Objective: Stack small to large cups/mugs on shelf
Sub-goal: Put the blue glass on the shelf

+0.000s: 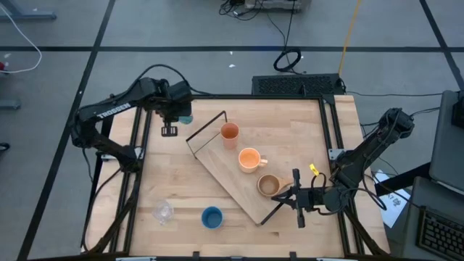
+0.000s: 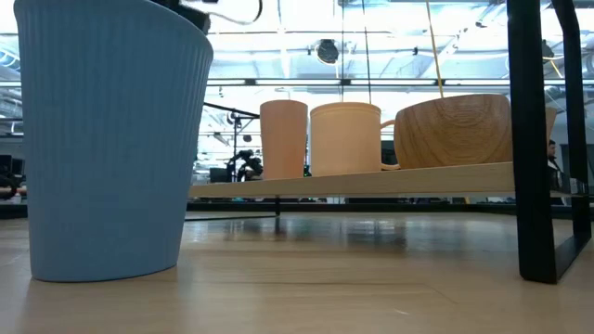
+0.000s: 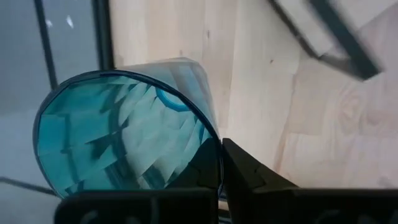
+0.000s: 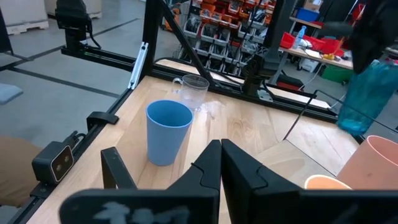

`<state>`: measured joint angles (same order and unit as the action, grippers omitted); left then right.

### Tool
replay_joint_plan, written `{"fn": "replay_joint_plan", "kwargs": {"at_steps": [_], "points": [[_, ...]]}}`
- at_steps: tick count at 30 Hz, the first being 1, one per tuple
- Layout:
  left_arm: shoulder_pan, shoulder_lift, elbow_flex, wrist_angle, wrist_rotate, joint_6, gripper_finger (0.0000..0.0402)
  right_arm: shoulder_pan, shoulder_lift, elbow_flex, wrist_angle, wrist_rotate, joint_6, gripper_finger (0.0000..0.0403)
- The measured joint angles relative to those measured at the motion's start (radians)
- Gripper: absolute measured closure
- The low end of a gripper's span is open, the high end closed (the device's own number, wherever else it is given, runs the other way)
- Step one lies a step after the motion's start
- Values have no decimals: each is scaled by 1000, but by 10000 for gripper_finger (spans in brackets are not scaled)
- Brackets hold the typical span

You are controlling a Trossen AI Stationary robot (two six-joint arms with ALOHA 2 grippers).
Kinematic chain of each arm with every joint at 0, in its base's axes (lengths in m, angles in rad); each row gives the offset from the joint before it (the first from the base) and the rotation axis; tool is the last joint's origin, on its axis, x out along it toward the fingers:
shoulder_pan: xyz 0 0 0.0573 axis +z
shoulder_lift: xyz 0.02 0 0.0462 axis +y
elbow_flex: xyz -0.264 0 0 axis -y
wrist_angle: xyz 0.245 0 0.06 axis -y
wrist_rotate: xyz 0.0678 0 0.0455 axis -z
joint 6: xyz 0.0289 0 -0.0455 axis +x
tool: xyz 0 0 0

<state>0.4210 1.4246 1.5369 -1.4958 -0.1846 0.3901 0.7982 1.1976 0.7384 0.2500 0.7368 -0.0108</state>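
Observation:
My left gripper (image 1: 176,116) is over the table's far left part, shut on the tall teal tumbler (image 3: 124,137), which also shows in the right wrist view (image 4: 367,93). The shelf (image 1: 239,174) lies slantwise on the table. On its board stand the small orange cup (image 1: 229,132), the orange handled mug (image 1: 249,159) and the tan handled mug (image 1: 268,185). The short blue cup (image 1: 212,217) and the tiny clear glass (image 1: 162,212) stand on the table near its near edge. My right gripper (image 1: 288,196) is shut beside the shelf's near right end, holding nothing. My left gripper pinches the teal tumbler's wall at the rim (image 3: 214,146), one finger inside the mouth and one finger (image 3: 249,174) outside. The fingers come from above, pointing down. The tumbler hangs roughly upright below them (image 4: 364,106); its base is clear of the table.
The shelf's black wire brackets stand at both short ends (image 1: 206,127) (image 2: 529,139). The table frame's black rails run along the left (image 1: 134,167) and right (image 1: 335,138) edges. Bare wood lies between the shelf and the table's left edge (image 1: 170,170).

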Motion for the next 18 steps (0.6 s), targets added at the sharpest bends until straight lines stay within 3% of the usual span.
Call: {"fn": "replay_joint_plan", "kwargs": {"at_steps": [6,18], "points": [[-86,0,152,-75,0,-19,397,0,0,0,-1,0,0,403],[-277,-1,412,-74,-14,-56,397,0,0,0,-1,0,2,403]]}}
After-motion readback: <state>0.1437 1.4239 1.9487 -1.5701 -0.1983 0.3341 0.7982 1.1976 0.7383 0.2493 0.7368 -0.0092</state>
